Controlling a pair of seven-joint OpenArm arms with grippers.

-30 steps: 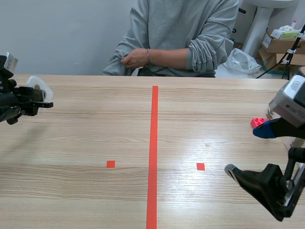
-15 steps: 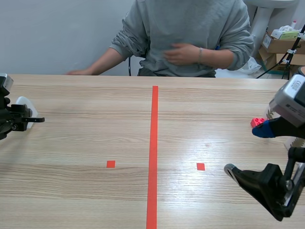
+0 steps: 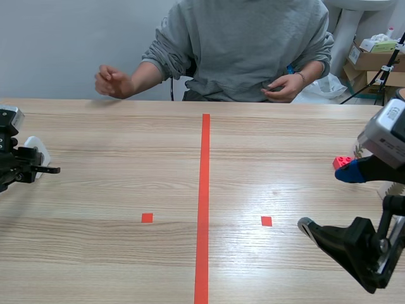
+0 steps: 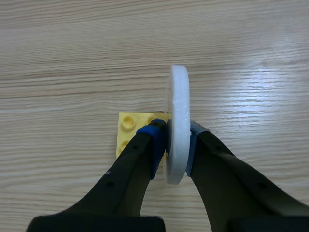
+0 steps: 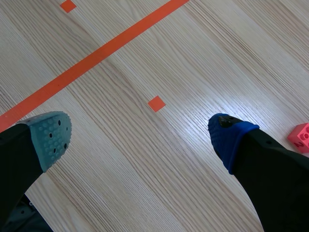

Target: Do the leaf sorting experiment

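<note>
My left gripper hangs low at the table's far left edge, shut on a white flat disc held on its edge. In the left wrist view the disc stands upright between the fingers of that gripper, with a yellow studded brick lying on the table just under and beside it. My right gripper stands open above the right side of the table, nothing between its fingers. A red brick lies beyond it near the right edge and shows beside the blue pad.
A person in a grey sweater sits across the table, one hand raised over the far left edge, the other held near the body. Cardboard boxes stand behind at the right. An orange tape line divides the table.
My left gripper has drawn back to the left and lower with the white disc. The person unfolded both arms and lifted one hand. The right arm has kept still.
</note>
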